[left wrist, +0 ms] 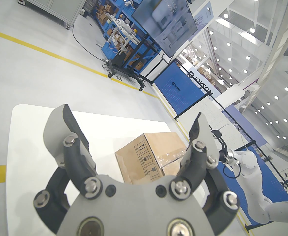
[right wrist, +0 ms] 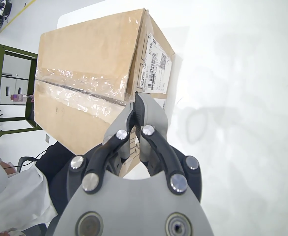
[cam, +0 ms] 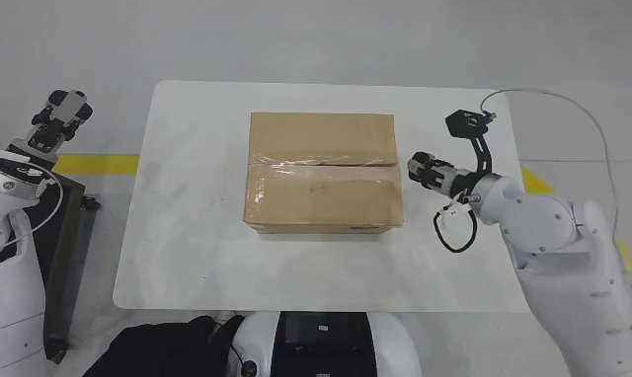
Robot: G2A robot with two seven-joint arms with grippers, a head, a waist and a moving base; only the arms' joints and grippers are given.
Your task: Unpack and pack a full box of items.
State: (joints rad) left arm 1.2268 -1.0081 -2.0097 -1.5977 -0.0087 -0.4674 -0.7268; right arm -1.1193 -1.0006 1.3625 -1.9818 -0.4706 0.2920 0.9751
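Right gripper (cam: 415, 167) is pinched shut, tips right at the 3 o'clock end of the box (cam: 323, 170), just where the tape seam (cam: 321, 162) runs out. Can't tell if there's any tape between the pads. From it the box lies at 9 o'clock, mid table (cam: 188, 239), long axis and seam both running 9-to-3. Left gripper (cam: 61, 111) is spread wide, off past the table's 9 o'clock edge, well apart from the box. So the right arm looks like the nearer one for opening that seam
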